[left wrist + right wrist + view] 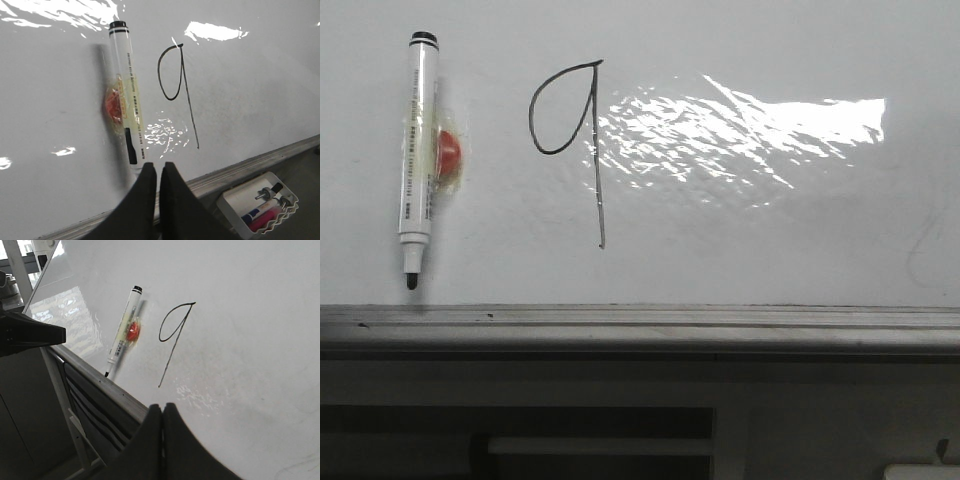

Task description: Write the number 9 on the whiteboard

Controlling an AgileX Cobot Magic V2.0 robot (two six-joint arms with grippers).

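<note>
The number 9 (pixel 591 150) is drawn in thin black line on the whiteboard (pixel 770 230), an oval loop with a long straight tail. It also shows in the left wrist view (pixel 189 100) and the right wrist view (pixel 176 345). Left of it a white marker (pixel 418 150) hangs on the board, black tip down, fixed to a red magnet (pixel 448 152). My left gripper (pixel 160 165) is shut and holds nothing, just below the marker's (pixel 127 105) tip end, near the rail. My right gripper (pixel 161 406) is shut and holds nothing, off the board below the 9. Neither gripper shows in the front view.
A grey metal tray rail (pixel 640 325) runs along the whiteboard's lower edge. Below it a white tray (pixel 260 205) holds several markers. Dark slats (pixel 95 410) lie under the rail. Bright glare (pixel 740 130) covers the board right of the 9.
</note>
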